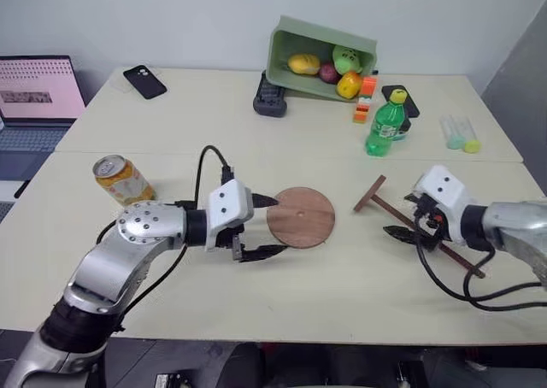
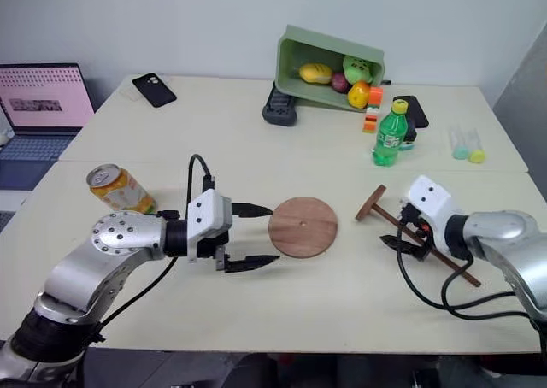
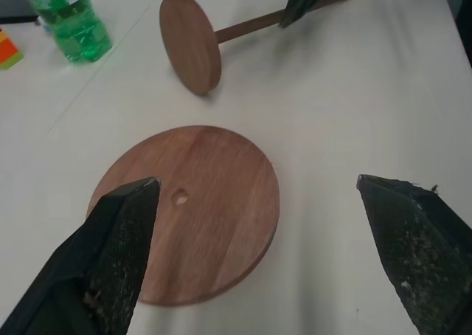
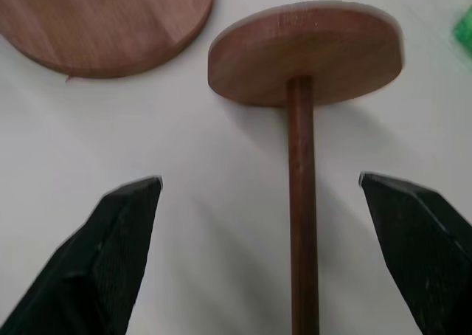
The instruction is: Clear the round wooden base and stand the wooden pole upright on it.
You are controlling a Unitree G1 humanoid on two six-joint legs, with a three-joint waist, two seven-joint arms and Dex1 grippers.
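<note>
The round wooden base lies flat mid-table with nothing on it, a small hole at its centre. My left gripper is open at the base's left edge, pointing across it, its fingertips either side of the near rim. The wooden pole lies on its side to the right, its end disc tipped up on edge towards the base. My right gripper hovers open over the rod, which runs between the spread fingers without being clamped.
A drink can stands at the left behind my left arm. Further back are a green bottle, a tipped green bin of toy fruit, a black device, two phones, small tubes and a laptop.
</note>
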